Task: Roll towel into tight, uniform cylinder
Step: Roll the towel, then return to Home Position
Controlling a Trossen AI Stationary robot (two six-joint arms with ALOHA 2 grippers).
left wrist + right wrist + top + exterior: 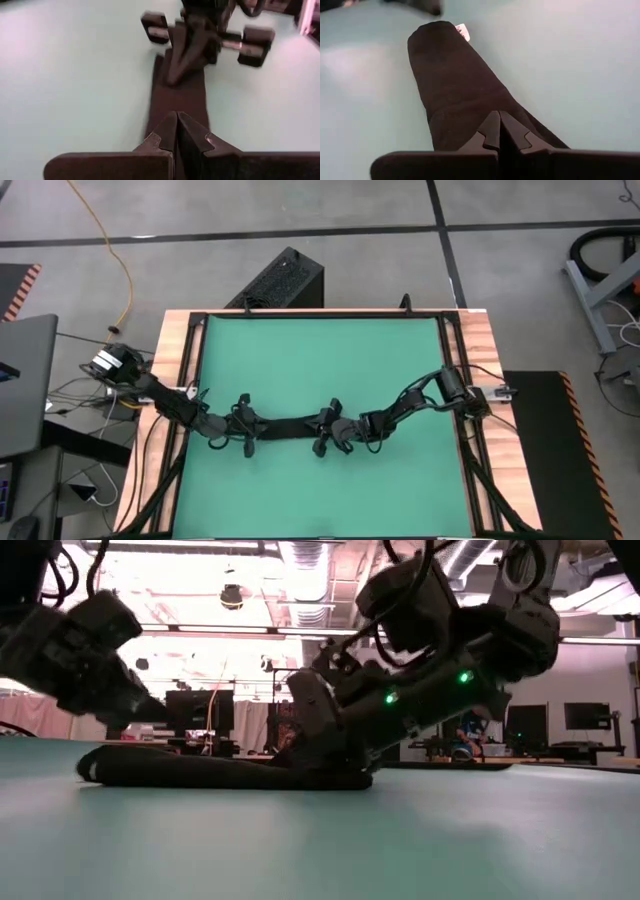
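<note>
Table (485,380): a wooden-edged top with a black frame, filling the middle of the high view.
Green mat (320,370): lying flat inside the frame and covering nearly all of the table top.
Left arm (160,395): reaching in from the left edge of the high view toward the lower middle of the mat.
Right arm (430,395): reaching in from the right edge of the high view toward the same band.
Ribbed box (280,280): standing on the floor just beyond the table's upper edge, in the upper middle of the high view.
Towel (285,427): lying as a long, narrow, dark strip across the lower middle of the mat, running left to right between the two grippers; in the low view (210,768) it is lying low and flat on the mat.
Left gripper (243,432): sitting at the strip's left end; in the left wrist view its fingers (167,131) are pressing together over the cloth, with no gap showing.
Right gripper (325,432): sitting at the strip's right end; its fingers (492,129) are likewise meeting tip to tip over the towel.
White tag (462,31): showing at the towel's far end, upper middle of the right wrist view.
</note>
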